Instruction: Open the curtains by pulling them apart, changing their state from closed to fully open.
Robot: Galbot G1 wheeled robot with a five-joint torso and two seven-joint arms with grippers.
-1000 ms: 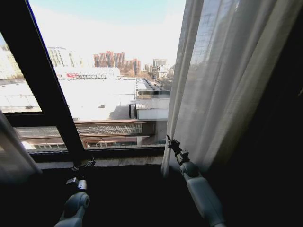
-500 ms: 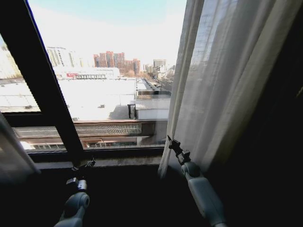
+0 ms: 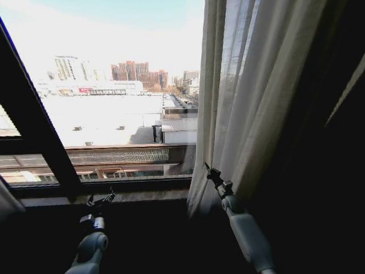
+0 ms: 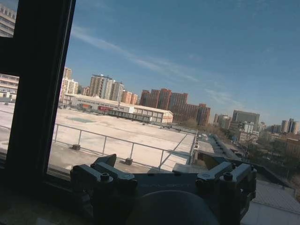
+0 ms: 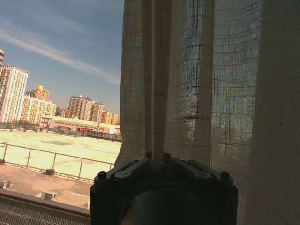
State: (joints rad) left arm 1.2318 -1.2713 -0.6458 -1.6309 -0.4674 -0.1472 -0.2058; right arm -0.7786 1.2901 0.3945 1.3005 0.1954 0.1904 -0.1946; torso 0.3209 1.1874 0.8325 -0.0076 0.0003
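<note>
The right panel of the curtains hangs bunched in long pleats at the right of the window. My right gripper is at that panel's inner edge, low down. In the right wrist view its fingers meet on a fold of the sheer cloth, so the right gripper is shut on it. A pale sliver of the left panel shows at the far left edge. My left gripper is low by the sill, open, holding nothing, with its fingers spread wide.
A dark slanted window frame bar crosses the left of the glass and also shows in the left wrist view. The sill runs below the panes. Dark wall lies to the right of the cloth.
The camera has shifted: the frame bar and the right panel's edge now sit farther left in the picture. The right gripper stays on the cloth's edge. The left arm has not moved.
</note>
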